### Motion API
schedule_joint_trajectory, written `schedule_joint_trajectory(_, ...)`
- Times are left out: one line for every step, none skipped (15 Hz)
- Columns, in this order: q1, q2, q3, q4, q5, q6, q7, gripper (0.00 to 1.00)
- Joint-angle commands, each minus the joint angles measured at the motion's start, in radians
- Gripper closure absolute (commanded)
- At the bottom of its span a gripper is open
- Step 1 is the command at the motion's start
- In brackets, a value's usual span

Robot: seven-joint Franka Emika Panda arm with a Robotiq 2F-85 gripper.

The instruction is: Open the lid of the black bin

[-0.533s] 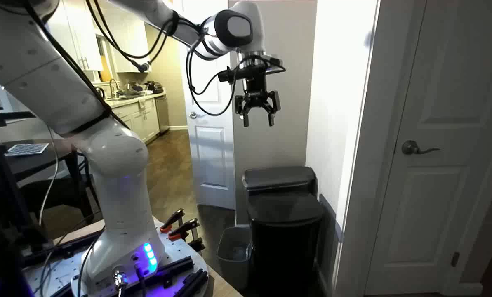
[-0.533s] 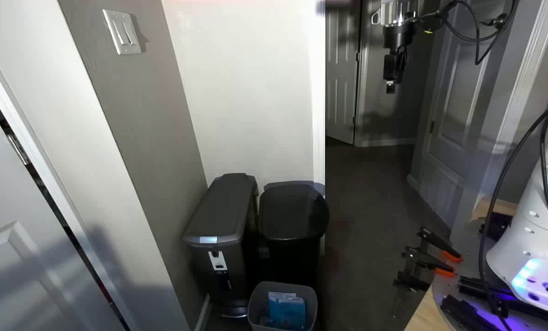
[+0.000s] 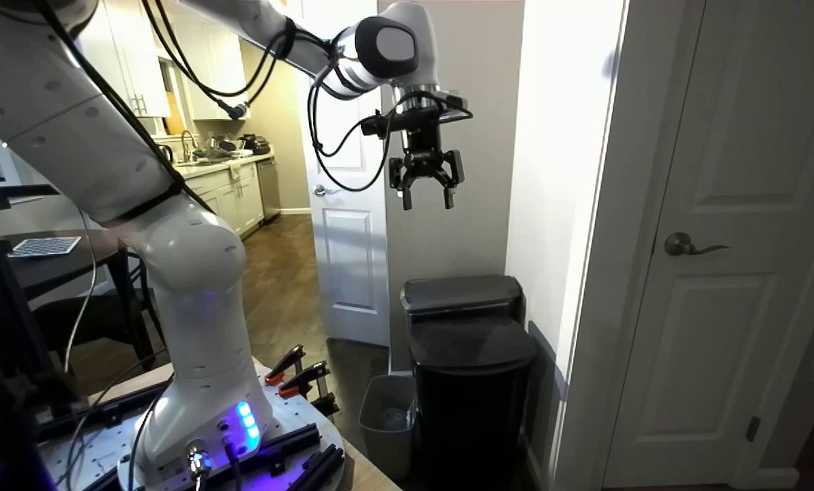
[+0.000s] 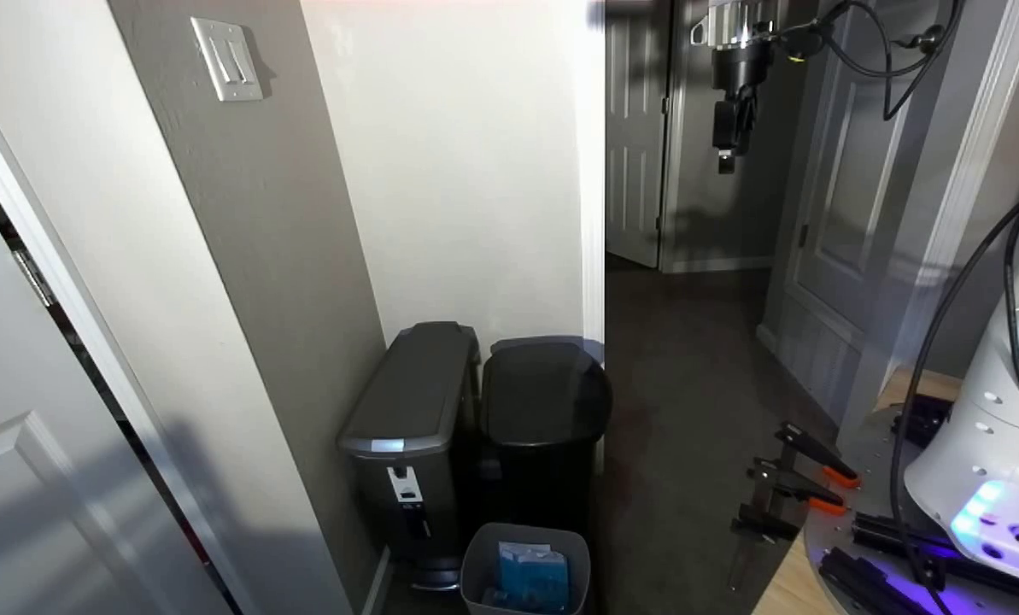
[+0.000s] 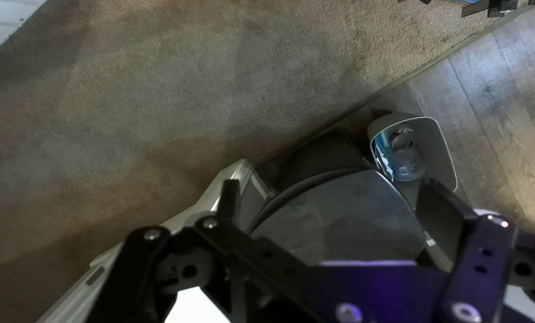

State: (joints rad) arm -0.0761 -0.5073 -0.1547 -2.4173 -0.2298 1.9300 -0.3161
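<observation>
Nearest: the arm's white base (image 3: 198,436) on a round metal plate (image 3: 294,417) dotted with holes, black-and-orange bar clamps (image 3: 311,374) at its edge. Out past the plate, the tool (image 3: 428,200) hangs pointing down, spread wide, its black fingers (image 5: 437,220) well apart; in the wrist view the lid (image 5: 352,217) shows through the gap. Tall drop of open air from fingertips to that lid. Lid is down on the black bin (image 3: 471,423), level, smooth dark plastic with a dull sheen, one edge bowed outward; body beneath mostly lost in shadow. Close quarters round the bin at floor height: a thin-rimmed grey wastebasket (image 4: 482,568) just beside it, holding a blue packet (image 4: 533,579) and a clear plastic container (image 5: 407,165); a dark grey step bin (image 4: 415,389) just beside it too, its rectangular top long, narrow and matte. Whether any of the three touch, cannot tell. Smooth white wall (image 3: 553,150) stands near the bin, ending in white trim (image 4: 594,213); beyond that edge the space opens over nubbly carpet (image 5: 204,98), which meets wood-grained planks (image 5: 489,103) along a straight line. Farther, in an exterior view, a white panelled door (image 3: 350,273), then white kitchen cabinets (image 3: 237,199).
</observation>
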Motion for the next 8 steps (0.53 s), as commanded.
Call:
schedule_joint_trajectory(0.000, 0.000, 0.001, 0.002, 0.001, -0.002, 0.000, 0.00)
schedule_joint_trajectory(0.000, 0.000, 0.001, 0.002, 0.001, -0.002, 0.000, 0.00)
schedule_joint_trajectory(0.000, 0.002, -0.005, -0.001, 0.006, 0.005, -0.006, 0.00)
schedule_joint_trajectory(0.004, 0.007, -0.018, -0.008, 0.020, 0.028, -0.020, 0.00)
schedule_joint_trajectory(0.008, 0.012, -0.032, -0.016, 0.038, 0.056, -0.030, 0.00)
schedule_joint_trajectory(0.011, 0.018, -0.045, -0.026, 0.055, 0.086, -0.040, 0.00)
schedule_joint_trajectory(0.015, 0.029, -0.069, -0.044, 0.087, 0.132, -0.056, 0.00)
schedule_joint_trajectory(0.019, 0.041, -0.091, -0.066, 0.121, 0.185, -0.071, 0.00)
